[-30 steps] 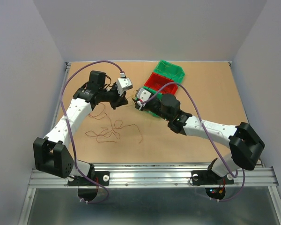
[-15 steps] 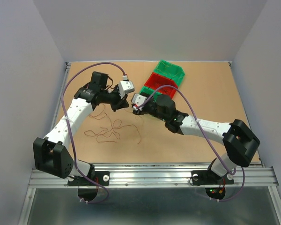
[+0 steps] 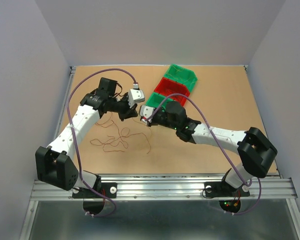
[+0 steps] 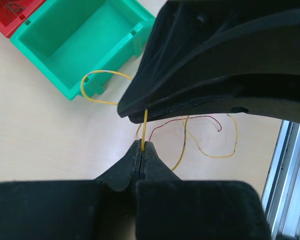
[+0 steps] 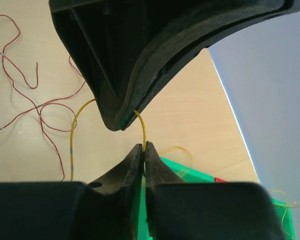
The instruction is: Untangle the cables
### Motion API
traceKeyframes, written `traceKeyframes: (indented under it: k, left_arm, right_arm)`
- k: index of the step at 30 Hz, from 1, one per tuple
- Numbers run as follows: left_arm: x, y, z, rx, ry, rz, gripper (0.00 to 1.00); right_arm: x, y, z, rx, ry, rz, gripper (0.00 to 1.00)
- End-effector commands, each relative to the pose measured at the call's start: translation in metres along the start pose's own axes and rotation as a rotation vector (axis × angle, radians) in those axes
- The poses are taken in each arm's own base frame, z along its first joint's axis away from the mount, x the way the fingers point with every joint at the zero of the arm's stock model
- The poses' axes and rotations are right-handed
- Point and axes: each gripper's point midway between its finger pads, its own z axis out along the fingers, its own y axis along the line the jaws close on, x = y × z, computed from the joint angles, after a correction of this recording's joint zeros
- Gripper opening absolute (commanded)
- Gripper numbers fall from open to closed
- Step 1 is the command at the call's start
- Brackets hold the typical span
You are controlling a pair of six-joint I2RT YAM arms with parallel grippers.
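The cables are thin wires. A yellow cable (image 4: 144, 132) runs taut and short between my two grippers, which meet tip to tip above the table. My left gripper (image 4: 142, 145) is shut on one part of it, and my right gripper (image 5: 144, 146) is shut on the yellow cable (image 5: 143, 128) right beside that. From above, the left gripper (image 3: 132, 114) and right gripper (image 3: 144, 118) nearly touch. Loose yellow loops (image 4: 215, 152) hang below. Reddish-brown cables (image 3: 121, 136) lie curled on the table under the left arm.
Three bins stand in a diagonal row at the back: green (image 3: 184, 75), red (image 3: 173, 88) and green (image 3: 156, 100), the nearest just behind the right gripper. A metal rail (image 3: 160, 187) edges the table's front. Purple arm cables (image 3: 210, 125) arch over both arms.
My right gripper has moved left up to the left gripper and closed on the yellow cable. The left arm has shifted slightly right, still shut.
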Motion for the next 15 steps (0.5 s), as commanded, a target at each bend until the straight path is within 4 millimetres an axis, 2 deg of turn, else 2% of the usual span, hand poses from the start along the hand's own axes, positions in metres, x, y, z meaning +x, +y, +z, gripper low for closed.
traceKeyframes:
  k: [1,2,4,5,8,11,15]
  left_arm:
    - [-0.026,0.005,-0.015,-0.054,-0.056,0.071,0.18]
    - [-0.028,0.006,-0.016,-0.068,-0.064,0.067,0.3]
    - [-0.033,0.01,-0.02,-0.113,-0.09,0.099,0.37]
    - [-0.035,0.011,-0.023,-0.132,-0.101,0.091,0.47]
    - [-0.04,0.017,-0.031,-0.21,-0.132,0.098,0.59]
    - [-0.049,0.022,-0.04,-0.277,-0.173,0.119,0.67]
    - [-0.054,0.027,-0.044,-0.324,-0.202,0.113,0.68]
  right_arm:
    - [-0.005,0.0,-0.002,-0.019,-0.002,0.029,0.05]
    - [-0.005,0.001,-0.003,-0.022,-0.001,0.042,0.0]
    - [-0.008,0.0,-0.006,-0.017,-0.002,0.076,0.01]
    - [-0.008,0.001,-0.007,-0.02,0.005,0.095,0.01]
    - [-0.008,-0.004,-0.006,0.005,0.029,0.183,0.01]
    - [-0.008,-0.011,-0.009,0.055,0.046,0.237,0.01]
    - [-0.012,-0.029,-0.017,0.159,0.033,0.278,0.01]
